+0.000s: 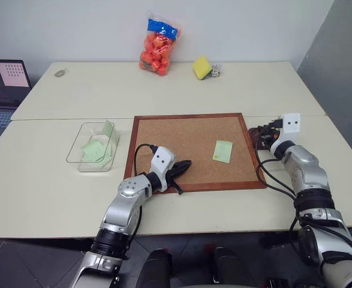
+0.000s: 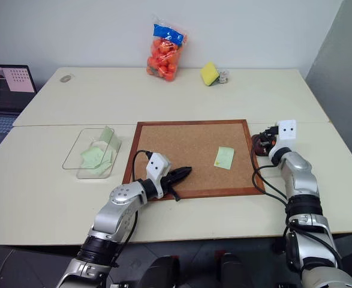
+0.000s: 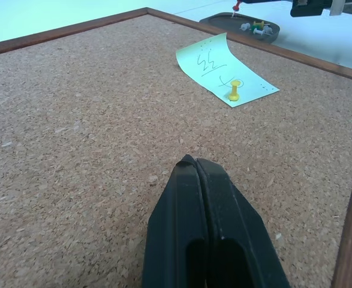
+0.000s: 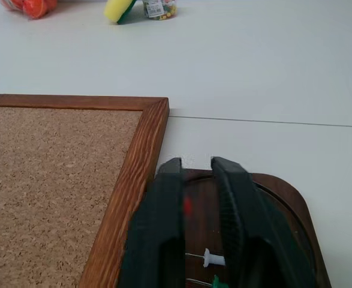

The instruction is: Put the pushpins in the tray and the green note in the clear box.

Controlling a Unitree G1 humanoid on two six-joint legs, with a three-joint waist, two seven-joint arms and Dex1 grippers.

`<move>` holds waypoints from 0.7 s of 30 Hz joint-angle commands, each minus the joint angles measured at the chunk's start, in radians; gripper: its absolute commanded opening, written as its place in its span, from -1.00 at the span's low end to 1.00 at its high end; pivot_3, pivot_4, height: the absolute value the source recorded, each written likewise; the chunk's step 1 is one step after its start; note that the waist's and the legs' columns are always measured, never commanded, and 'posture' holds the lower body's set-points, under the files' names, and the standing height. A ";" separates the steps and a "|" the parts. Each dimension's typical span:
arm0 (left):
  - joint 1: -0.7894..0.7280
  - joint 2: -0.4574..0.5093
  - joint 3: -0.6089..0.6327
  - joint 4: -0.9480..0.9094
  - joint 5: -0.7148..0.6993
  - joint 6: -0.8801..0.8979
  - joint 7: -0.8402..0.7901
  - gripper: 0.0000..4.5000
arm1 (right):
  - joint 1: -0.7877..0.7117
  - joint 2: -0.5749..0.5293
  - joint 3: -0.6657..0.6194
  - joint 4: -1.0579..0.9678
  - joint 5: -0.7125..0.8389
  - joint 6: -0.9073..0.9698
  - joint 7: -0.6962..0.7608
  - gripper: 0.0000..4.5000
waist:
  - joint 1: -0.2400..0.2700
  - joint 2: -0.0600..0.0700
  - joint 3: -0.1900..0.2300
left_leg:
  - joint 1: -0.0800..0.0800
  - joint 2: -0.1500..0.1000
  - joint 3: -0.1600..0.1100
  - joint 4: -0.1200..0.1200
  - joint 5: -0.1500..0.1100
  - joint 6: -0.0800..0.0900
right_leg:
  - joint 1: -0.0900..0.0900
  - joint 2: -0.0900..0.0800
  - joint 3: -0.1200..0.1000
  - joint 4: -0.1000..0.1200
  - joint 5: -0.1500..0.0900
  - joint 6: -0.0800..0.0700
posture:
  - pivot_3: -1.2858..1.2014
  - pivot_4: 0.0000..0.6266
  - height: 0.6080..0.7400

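Observation:
A green note [image 1: 223, 151] lies on the right part of the corkboard, held down by a yellow pushpin [image 3: 235, 90]. The dark brown tray [image 4: 289, 195] sits just off the board's right edge with a white pushpin [image 4: 211, 259] and a green one in it. Over the tray, my right gripper [image 4: 195, 165] has its fingers slightly apart, and a red pushpin [image 4: 187, 206] shows in the gap. My left gripper [image 1: 184, 167] rests shut and empty over the board's front left part. To the left of the board stands the clear box [image 1: 80, 144] with pale green slips inside.
The wood-framed corkboard [image 1: 187, 186] fills the middle of the near table. On the far table are a bag of orange items [image 1: 158, 45] and a yellow-green sponge [image 1: 201, 67]. A laptop [image 1: 2, 90] sits at the far left.

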 commanded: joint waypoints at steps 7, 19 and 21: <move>0.017 -0.010 -0.030 0.019 0.004 0.007 -0.004 -1.00 | -0.033 -0.018 -0.022 -0.004 0.000 -0.037 -0.004 0.40 | 0.000 0.000 0.000 | 0.000 0.000 0.000 0.000 0.000 0.000 | 0.000 0.000 0.000 0.000 0.000 0.000 | 0.03 -0.52 1.00; 0.018 -0.006 -0.032 0.011 0.003 0.014 -0.009 -1.00 | -0.053 -0.028 -0.026 0.044 -0.030 -0.085 -0.064 1.00 | 0.000 0.000 0.000 | 0.000 0.000 0.000 0.000 0.000 0.000 | 0.000 0.000 0.000 0.000 0.000 0.000 | 0.03 -0.52 1.00; 0.019 -0.006 -0.032 0.008 0.003 0.016 -0.008 -1.00 | -0.063 -0.034 -0.021 0.066 -0.051 -0.102 -0.090 1.00 | -0.001 0.000 0.000 | 0.000 0.000 0.000 0.000 0.000 0.000 | 0.000 0.000 0.000 0.000 0.000 0.000 | 0.03 -0.52 1.00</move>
